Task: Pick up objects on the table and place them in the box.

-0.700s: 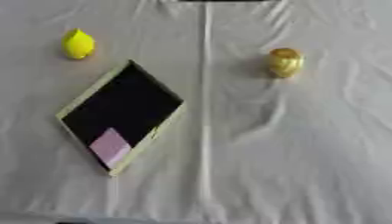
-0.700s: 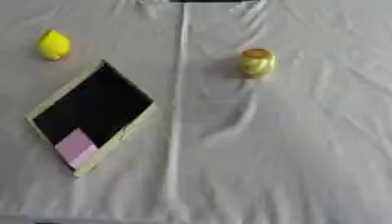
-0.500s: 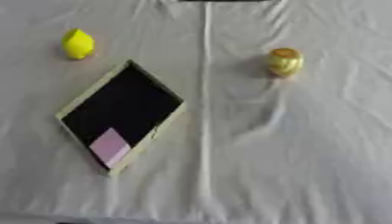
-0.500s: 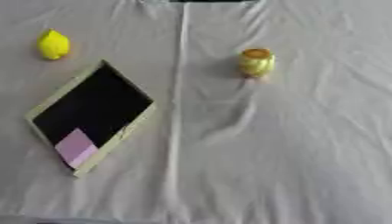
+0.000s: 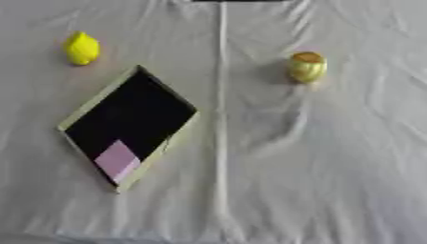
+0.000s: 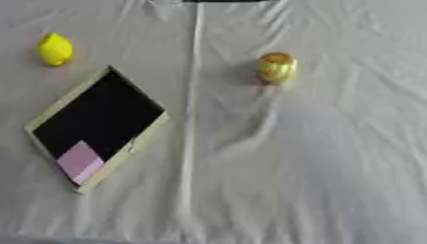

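Note:
A shallow box (image 5: pixel 81 116) with a pale rim and black inside lies turned like a diamond at the left of the white cloth. A pink block lies in its near corner. A yellow lemon-shaped thing (image 5: pixel 82 48) sits on the cloth beyond the box's far corner, apart from it. A shiny golden round thing (image 5: pixel 307 66) stands at the right, well away from the box. Neither hand shows in either view.
The white cloth (image 5: pixel 317 157) covers the whole table, with a raised fold (image 5: pixel 222 95) running from far to near just right of the box, and wrinkles at the right. A dark strip (image 5: pixel 238 1) shows at the far edge.

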Controlling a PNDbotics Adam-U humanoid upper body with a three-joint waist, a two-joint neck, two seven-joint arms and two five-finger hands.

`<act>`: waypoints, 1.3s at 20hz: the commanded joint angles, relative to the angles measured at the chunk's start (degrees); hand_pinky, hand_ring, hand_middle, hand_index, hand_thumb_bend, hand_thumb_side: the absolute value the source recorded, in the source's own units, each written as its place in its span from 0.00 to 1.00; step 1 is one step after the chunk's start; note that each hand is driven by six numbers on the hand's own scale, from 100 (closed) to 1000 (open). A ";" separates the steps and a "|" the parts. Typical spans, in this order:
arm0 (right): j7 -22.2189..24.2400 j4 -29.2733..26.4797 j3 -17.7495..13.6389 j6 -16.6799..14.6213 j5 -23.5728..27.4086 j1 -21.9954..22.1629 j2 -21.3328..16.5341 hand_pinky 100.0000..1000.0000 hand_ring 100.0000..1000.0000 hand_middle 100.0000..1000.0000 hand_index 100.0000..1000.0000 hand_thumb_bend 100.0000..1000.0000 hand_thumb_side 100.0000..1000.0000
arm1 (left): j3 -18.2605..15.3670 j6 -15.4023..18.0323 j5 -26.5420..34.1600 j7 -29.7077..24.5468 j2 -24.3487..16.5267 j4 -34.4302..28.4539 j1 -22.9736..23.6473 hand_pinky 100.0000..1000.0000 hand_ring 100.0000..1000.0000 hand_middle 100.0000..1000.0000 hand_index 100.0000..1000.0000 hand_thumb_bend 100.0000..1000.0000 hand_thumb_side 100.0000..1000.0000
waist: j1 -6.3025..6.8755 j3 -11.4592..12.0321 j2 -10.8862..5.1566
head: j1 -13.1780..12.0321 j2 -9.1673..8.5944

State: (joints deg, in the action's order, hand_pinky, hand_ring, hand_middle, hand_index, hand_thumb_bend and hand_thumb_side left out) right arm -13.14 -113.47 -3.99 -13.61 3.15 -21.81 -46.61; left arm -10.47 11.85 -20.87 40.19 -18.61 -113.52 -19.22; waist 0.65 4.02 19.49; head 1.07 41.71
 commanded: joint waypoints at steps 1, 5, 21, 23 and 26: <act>1.13 -1.07 1.65 4.16 -5.41 -3.38 -7.29 0.89 0.85 0.72 0.84 0.00 0.02 | -0.15 0.09 0.13 -0.24 -1.24 -1.07 -0.41 0.76 0.72 0.66 0.86 0.14 0.33 | -0.13 0.25 -1.45 | 0.49 0.25; 6.17 3.62 6.32 7.67 -13.37 -10.17 -12.00 0.90 0.90 0.80 0.89 0.00 0.00 | 0.16 0.11 0.32 -0.63 -1.35 -1.07 -0.39 0.76 0.72 0.66 0.86 0.14 0.33 | -0.29 0.63 -1.77 | 1.07 0.48; 34.22 27.40 21.55 -7.02 -35.70 -23.99 -12.02 0.93 0.97 0.88 0.93 0.25 0.00 | 0.88 0.22 0.87 -1.66 -1.70 -1.07 -0.48 0.76 0.72 0.66 0.86 0.14 0.33 | -0.78 1.18 -2.29 | 1.87 0.89; 36.27 27.65 21.93 -7.76 -34.75 -23.99 -12.03 0.93 0.97 0.88 0.93 0.30 0.00 | 0.89 0.23 0.87 -1.70 -1.71 -1.07 -0.49 0.76 0.72 0.66 0.86 0.14 0.33 | -0.77 1.14 -2.32 | 1.80 0.94; 38.25 27.70 22.09 -7.90 -33.05 -23.93 -11.97 0.94 0.97 0.87 0.93 0.32 0.00 | 0.94 0.24 0.91 -1.76 -1.64 -1.07 -0.55 0.76 0.72 0.66 0.86 0.14 0.33 | -0.75 1.11 -2.33 | 1.81 0.94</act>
State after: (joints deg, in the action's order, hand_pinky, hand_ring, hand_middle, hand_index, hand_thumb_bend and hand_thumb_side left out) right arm 24.26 -85.72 18.59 -21.33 -30.73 -44.86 -57.21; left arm -9.40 12.00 -20.19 38.66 -18.70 -113.52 -19.22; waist -0.11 5.16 18.53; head 2.88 42.34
